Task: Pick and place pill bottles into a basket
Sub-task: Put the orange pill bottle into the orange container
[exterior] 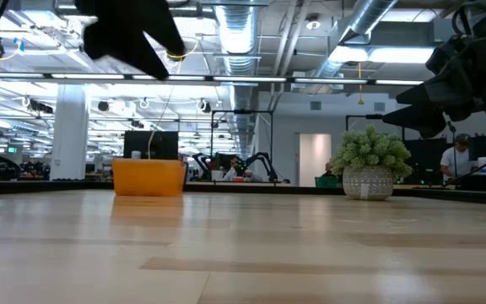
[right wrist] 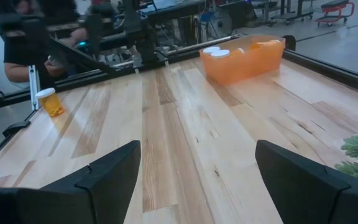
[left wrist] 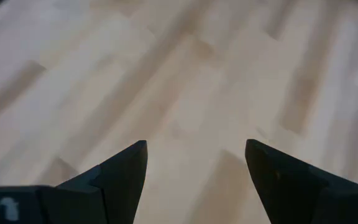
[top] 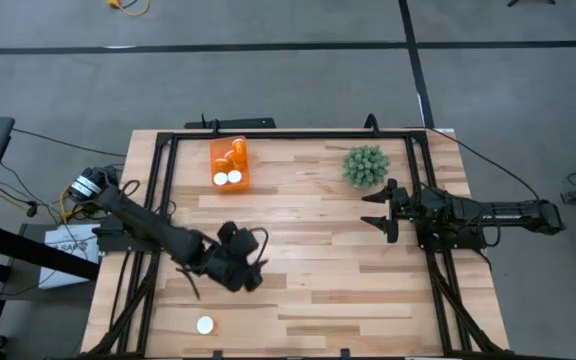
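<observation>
The orange basket (top: 229,165) stands at the table's far left and holds several pill bottles; two white caps (top: 227,178) show at its near end. It also shows in the right wrist view, basket (right wrist: 244,59). One pill bottle (top: 205,325) stands upright on its base near the front left edge, bottle (right wrist: 50,101). My left gripper (top: 246,268) hangs open over bare wood between basket and lone bottle, with nothing between its fingers, left gripper (left wrist: 196,149). My right gripper (top: 371,209) waits open at the table's right, right gripper (right wrist: 197,155).
A green spiky plant (top: 366,165) in a pot stands at the far right, just beyond my right gripper, plant (exterior: 369,165). A black frame (top: 268,133) runs around the table. Bare wood lies across the middle and near right of the table.
</observation>
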`<state>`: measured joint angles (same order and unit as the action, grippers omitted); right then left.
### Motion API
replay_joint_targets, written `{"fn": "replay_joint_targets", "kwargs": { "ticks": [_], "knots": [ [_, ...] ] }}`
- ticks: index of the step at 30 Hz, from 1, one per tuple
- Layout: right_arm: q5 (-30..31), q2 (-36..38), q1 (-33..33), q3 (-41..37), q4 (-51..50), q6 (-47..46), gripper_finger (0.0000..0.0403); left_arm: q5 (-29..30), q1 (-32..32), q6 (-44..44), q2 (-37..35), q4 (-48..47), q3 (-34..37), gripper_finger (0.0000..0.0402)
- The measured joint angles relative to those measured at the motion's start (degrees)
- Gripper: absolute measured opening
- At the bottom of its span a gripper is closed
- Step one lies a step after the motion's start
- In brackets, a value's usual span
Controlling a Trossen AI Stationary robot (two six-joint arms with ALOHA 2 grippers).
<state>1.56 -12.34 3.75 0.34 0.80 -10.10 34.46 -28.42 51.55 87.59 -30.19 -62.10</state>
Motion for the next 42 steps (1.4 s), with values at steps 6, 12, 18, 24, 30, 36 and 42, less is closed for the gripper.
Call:
{"fn": "replay_joint_targets", "kwargs": {
  "ticks": [6, 12, 18, 24, 30, 36, 42],
  "knots": [
    [0.0, 0.0, 0.0, 0.0, 0.0, 0.0, 0.0311, -7.4, -5.2, 1.8, 0.0, -8.3, -6.8, 0.0261],
    [0.0, 0.0, 0.0, 0.0, 0.0, 0.0, 0.0311, -14.9, -8.4, 8.0, 0.0, -17.3, -12.9, 0.026],
    [0.0, 0.0, 0.0, 0.0, 0.0, 0.0, 0.0311, -25.7, -9.2, 15.4, 0.0, -21.3, -15.1, 0.0225],
    [0.0, 0.0, 0.0, 0.0, 0.0, 0.0, 0.0311, -34.9, -9.2, 24.5, 0.0, -21.9, -15.1, 0.0192],
    [0.0, 0.0, 0.0, 0.0, 0.0, 0.0, 0.0311, -35.9, -9.4, 30.2, 0.0, -21.9, -15.1, 0.0219],
    [0.0, 0.0, 0.0, 0.0, 0.0, 0.0, 0.0311, -37.7, -10.7, 36.8, 1.1, -23.5, -15.0, 0.026],
    [0.0, 0.0, 0.0, 0.0, 0.0, 0.0, 0.0311, -37.7, -13.8, 44.3, 2.9, -28.8, -15.0, 0.0261]
  ]
}}
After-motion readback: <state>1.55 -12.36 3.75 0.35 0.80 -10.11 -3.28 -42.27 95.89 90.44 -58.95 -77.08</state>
